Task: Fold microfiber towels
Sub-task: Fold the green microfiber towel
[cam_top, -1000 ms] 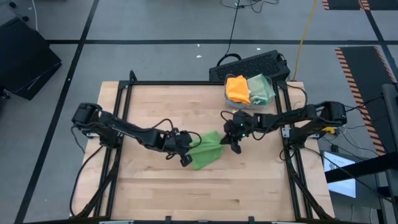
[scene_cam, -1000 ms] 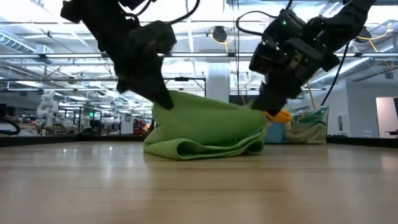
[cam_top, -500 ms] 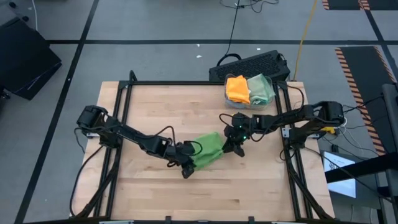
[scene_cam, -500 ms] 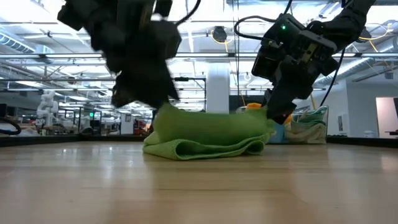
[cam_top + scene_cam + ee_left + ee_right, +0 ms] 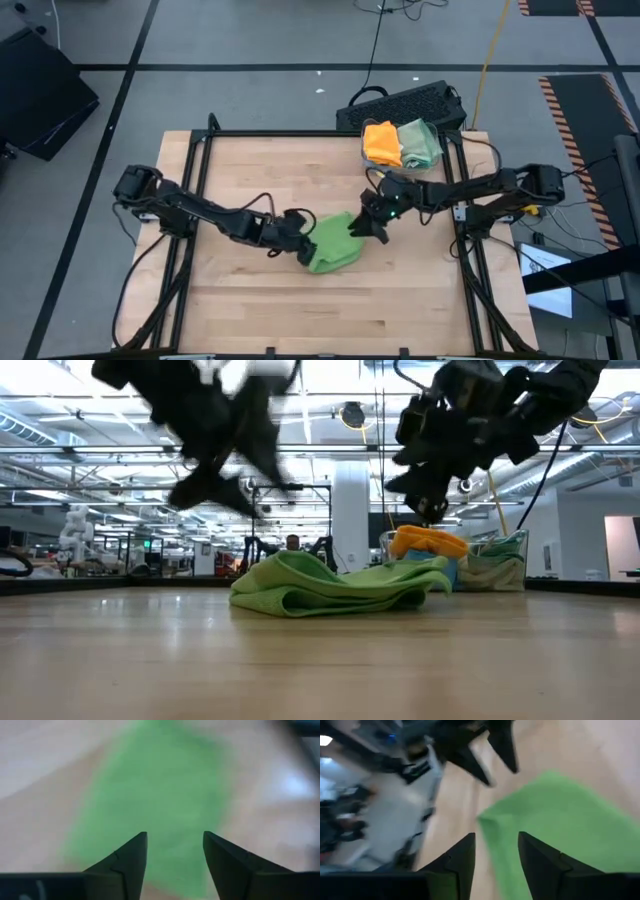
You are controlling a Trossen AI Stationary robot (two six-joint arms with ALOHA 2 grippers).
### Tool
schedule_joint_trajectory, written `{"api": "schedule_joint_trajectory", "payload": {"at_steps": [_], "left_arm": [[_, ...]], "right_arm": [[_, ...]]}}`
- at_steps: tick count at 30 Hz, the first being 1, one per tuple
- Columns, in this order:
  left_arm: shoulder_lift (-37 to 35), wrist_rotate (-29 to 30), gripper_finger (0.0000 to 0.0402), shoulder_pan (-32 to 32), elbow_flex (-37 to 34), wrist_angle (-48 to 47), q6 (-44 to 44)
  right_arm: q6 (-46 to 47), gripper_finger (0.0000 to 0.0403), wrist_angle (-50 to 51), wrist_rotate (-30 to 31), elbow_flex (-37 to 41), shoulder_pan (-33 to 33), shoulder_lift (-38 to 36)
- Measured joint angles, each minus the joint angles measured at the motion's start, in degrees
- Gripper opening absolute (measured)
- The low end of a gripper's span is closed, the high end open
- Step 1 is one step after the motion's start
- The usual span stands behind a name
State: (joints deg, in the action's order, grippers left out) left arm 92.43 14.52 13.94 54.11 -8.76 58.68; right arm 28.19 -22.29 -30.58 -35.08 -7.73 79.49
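A lime green microfiber towel [image 5: 335, 247] lies folded in a low heap near the table's middle, its fold resting on the wood [image 5: 330, 592]. My left gripper [image 5: 300, 236] hangs open just above the towel's left end, with the towel [image 5: 160, 795] showing below its fingers. My right gripper [image 5: 364, 227] hangs open above the towel's far right end, the towel [image 5: 560, 820] beyond its fingers. In the low view both grippers, the left [image 5: 225, 488] and the right [image 5: 424, 490], are clear of the cloth.
An orange towel [image 5: 382, 142] and a sage green towel [image 5: 420, 143] sit in a clear bin at the table's far right corner, the orange one also seen in the low view [image 5: 428, 542]. A black keyboard-like object [image 5: 405, 104] lies beyond the far edge. Bare wood spreads toward the near edge.
Both grippers have opened, let go of the lime green towel and risen off it; the left one has also rolled at the wrist. The towel's held-up top has dropped, and it now lies as a flatter folded heap on the table.
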Motion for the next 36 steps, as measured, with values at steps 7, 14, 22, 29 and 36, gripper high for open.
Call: {"api": "schedule_joint_trajectory", "payload": {"at_steps": [7,14,22,29,36], "left_arm": [[0.19,3.93,0.0194,-6.0,-0.04,-11.51,-0.36],[3.62,-11.89,0.029,-14.47,-1.81,-7.67,-12.8],[7.56,-28.02,0.0267,-19.99,-2.75,-1.03,-21.08],[11.67,-35.9,0.0177,-18.6,-3.34,4.25,-22.91],[11.01,-30.64,0.0073,-16.74,-3.34,4.49,-24.61]], "right_arm": [[-1.35,0.0127,2.27,8.21,0.1,-1.12,3.53],[-2.89,0.0132,3.8,6.95,0.1,-4.06,3.57],[-7.32,0.0132,7.64,0.27,-0.59,-6.97,3.42],[-16.64,0.0133,21.48,2.34,-10.8,-8.95,4.62],[-26.43,0.0171,29.75,2.04,-20.58,-9.51,13.93]]}}
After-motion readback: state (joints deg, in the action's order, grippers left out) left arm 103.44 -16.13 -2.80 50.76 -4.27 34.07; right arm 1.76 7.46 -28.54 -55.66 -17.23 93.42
